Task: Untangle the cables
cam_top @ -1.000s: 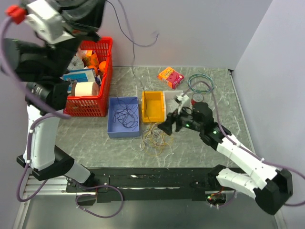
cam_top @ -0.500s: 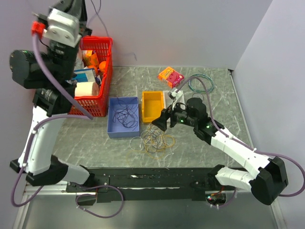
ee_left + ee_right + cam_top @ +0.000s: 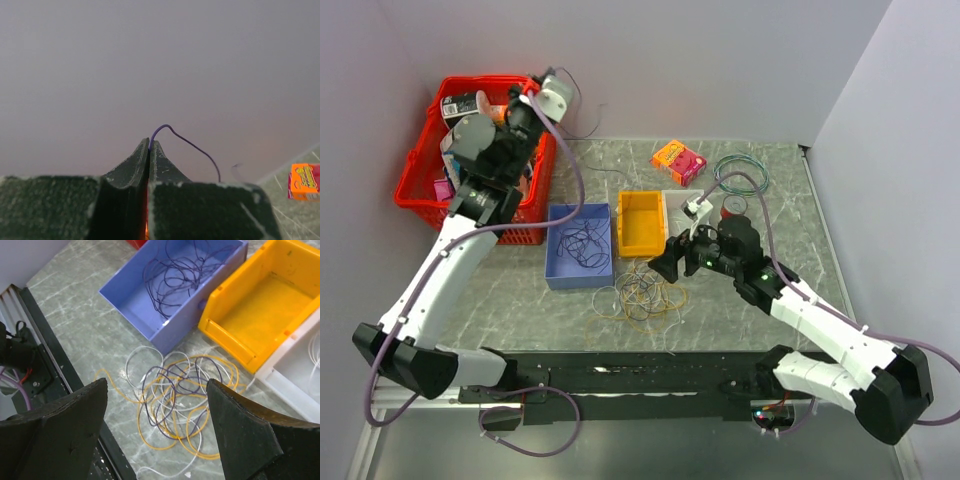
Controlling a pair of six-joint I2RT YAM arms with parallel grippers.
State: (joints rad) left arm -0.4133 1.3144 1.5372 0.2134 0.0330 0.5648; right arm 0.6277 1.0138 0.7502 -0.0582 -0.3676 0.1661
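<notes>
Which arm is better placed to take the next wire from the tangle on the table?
Probably right. The right hand is open above the tangle of thin yellow, white and purple wires. The left hand is shut on a thin purple wire, up by the red plastic basket.

- It looked like a robotics lab, set up as a test cell.
- Two arms, left [image 3: 440, 280] and right [image 3: 820, 320], stood bolted to a black rail [image 3: 640, 365] at the table [image 3: 520, 300] edge.
- Bare grey walls [image 3: 720, 60] closed the table in at the back and right.
- A blue bin [image 3: 578, 279], a yellow bin [image 3: 640, 225] and a red basket [image 3: 415, 190] of mixed goods sat as props.
- Loose cables [image 3: 645, 295] lay heaped by the bins.
</notes>
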